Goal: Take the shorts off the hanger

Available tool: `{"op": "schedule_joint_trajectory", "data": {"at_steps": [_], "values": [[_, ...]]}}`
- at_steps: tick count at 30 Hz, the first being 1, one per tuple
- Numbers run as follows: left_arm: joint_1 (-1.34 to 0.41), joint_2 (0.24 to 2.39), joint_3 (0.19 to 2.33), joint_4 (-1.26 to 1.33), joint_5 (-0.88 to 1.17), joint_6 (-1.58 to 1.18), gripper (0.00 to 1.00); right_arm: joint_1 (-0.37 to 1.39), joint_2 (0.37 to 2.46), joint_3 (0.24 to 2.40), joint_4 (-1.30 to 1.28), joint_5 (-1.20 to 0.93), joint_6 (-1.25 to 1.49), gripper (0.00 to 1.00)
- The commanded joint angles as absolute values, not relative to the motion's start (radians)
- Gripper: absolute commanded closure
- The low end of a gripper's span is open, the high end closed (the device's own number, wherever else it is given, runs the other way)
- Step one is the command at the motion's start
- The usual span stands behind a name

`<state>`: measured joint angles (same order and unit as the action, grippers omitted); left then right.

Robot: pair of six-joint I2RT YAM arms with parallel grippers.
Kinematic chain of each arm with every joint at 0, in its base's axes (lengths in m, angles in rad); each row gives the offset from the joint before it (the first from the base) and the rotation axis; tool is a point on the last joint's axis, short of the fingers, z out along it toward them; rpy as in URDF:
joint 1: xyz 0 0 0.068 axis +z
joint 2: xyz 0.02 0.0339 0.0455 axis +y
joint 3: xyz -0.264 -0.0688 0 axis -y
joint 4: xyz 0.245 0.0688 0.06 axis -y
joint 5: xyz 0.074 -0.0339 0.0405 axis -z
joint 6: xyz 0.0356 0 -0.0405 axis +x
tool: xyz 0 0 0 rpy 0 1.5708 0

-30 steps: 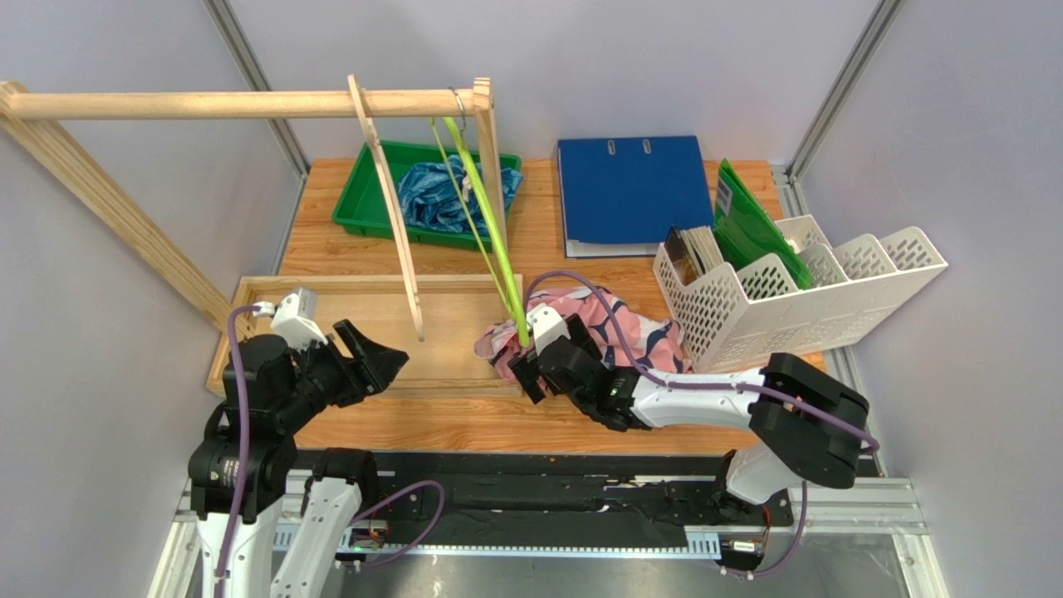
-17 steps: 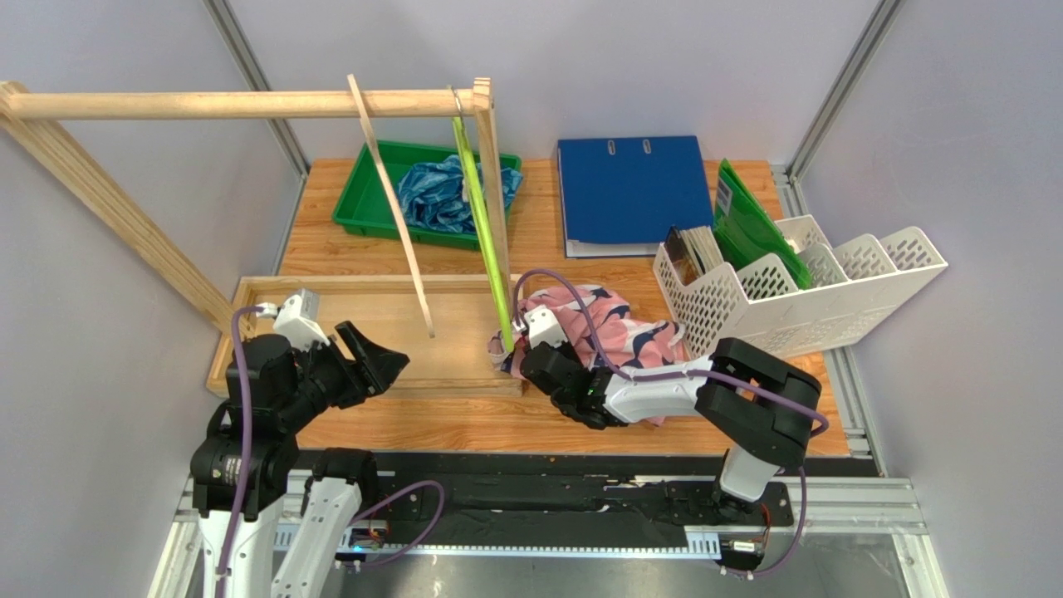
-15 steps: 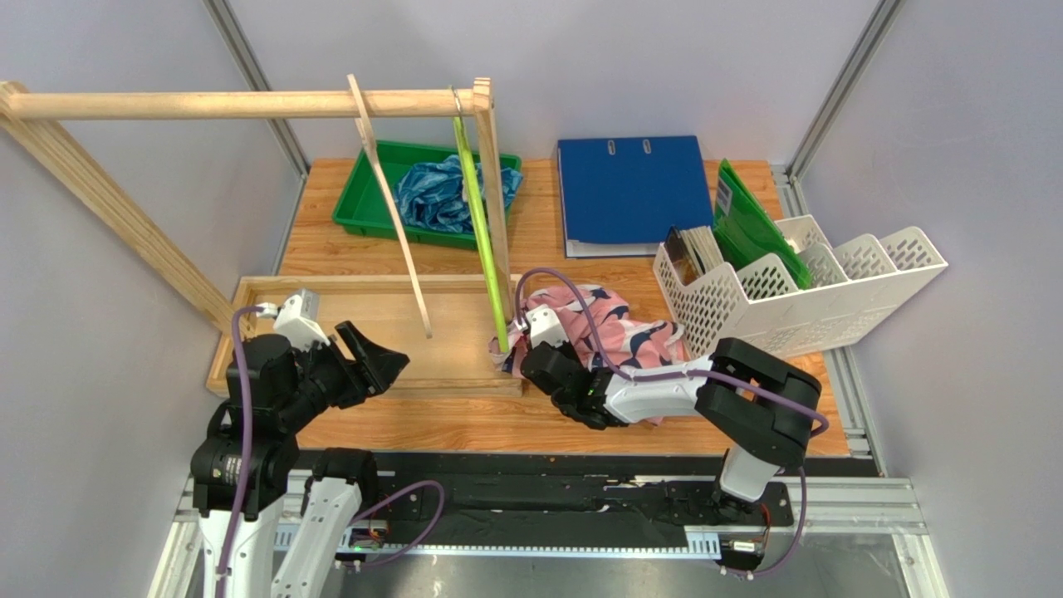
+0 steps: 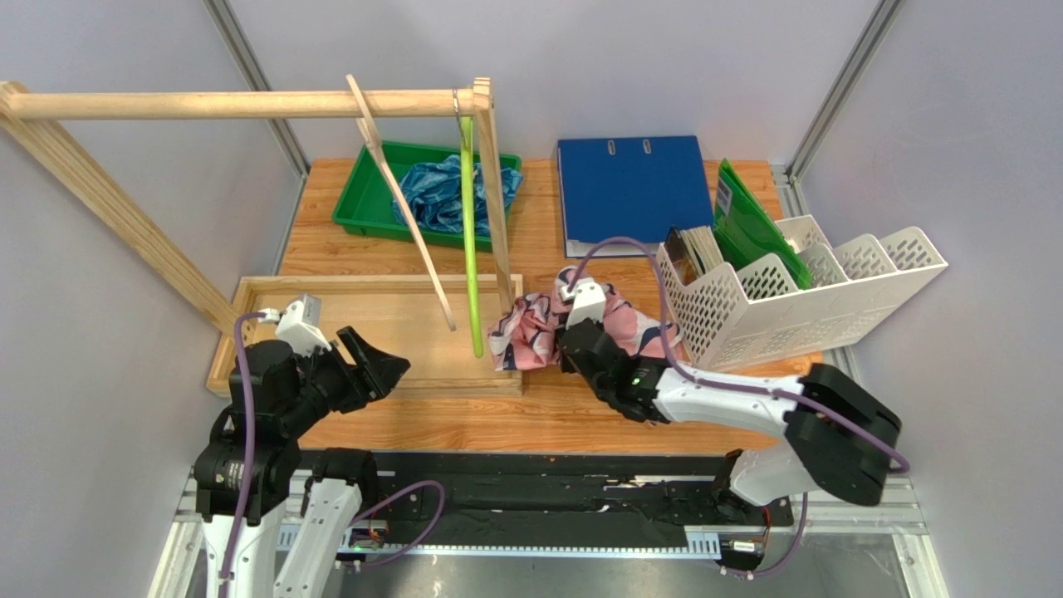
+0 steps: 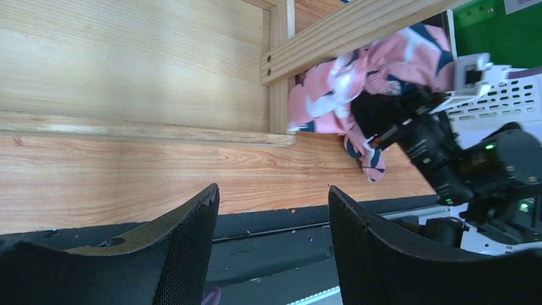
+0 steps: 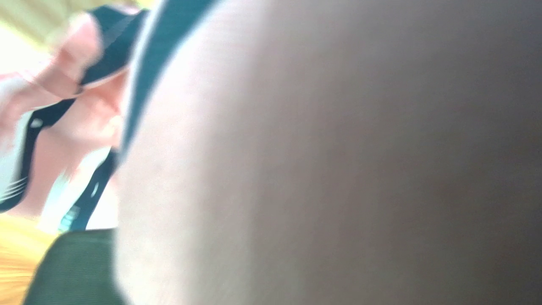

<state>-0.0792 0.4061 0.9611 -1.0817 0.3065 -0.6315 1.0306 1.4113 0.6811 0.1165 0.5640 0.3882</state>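
Observation:
The pink shorts (image 4: 530, 330) with dark-blue and white shapes lie bunched on the table beside the wooden post, apart from the green hanger (image 4: 469, 237). That hanger hangs bare from the rail. My right gripper (image 4: 558, 339) is buried in the pink cloth and shut on it; pink fabric (image 6: 63, 121) and a pale blur fill the right wrist view. The blue-teal shorts (image 4: 437, 187) lie in the green tray (image 4: 362, 212). My left gripper (image 4: 374, 368) is open and holds nothing, well above the table at the near left. In its own view the pink shorts (image 5: 331, 95) show far ahead.
A bare wooden hanger (image 4: 406, 206) also hangs from the wooden rail (image 4: 250, 102). A shallow wooden tray (image 4: 268, 289) lies under the rail. Behind on the right are a blue binder (image 4: 630, 193), a green folder (image 4: 749, 224) and a white file rack (image 4: 799, 293).
My right gripper has shut in the pink shorts and risen a little with them. The green hanger has come free of the cloth and swung left. The left arm barely moved.

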Motion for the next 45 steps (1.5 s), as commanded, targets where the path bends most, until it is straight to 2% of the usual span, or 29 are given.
{"op": "schedule_joint_trajectory", "data": {"at_steps": [1,6,12,20,34,41,45], "values": [[-0.083,0.393,0.933,-1.06,0.337,-0.65,0.3,0.956,1.241,0.652,0.137,0.442,0.489,1.0],[-0.084,0.393,0.913,-1.037,0.362,-0.66,0.3,0.884,1.114,0.683,0.065,0.354,0.511,1.0],[-0.084,0.385,0.899,-1.023,0.368,-0.66,0.3,0.703,1.002,0.742,0.005,0.197,0.557,1.0],[-0.084,0.393,0.893,-1.02,0.37,-0.649,0.3,0.572,1.008,0.897,-0.049,0.035,0.6,1.0],[-0.084,0.39,0.877,-1.011,0.38,-0.643,0.3,0.465,1.14,1.193,-0.06,-0.055,0.748,1.0],[-0.084,0.376,0.847,-0.983,0.382,-0.652,0.3,0.391,1.294,1.342,0.012,-0.152,0.871,1.0],[-0.084,0.388,0.824,-0.954,0.393,-0.65,0.3,0.385,1.467,1.474,0.063,-0.202,0.907,1.0]]}}
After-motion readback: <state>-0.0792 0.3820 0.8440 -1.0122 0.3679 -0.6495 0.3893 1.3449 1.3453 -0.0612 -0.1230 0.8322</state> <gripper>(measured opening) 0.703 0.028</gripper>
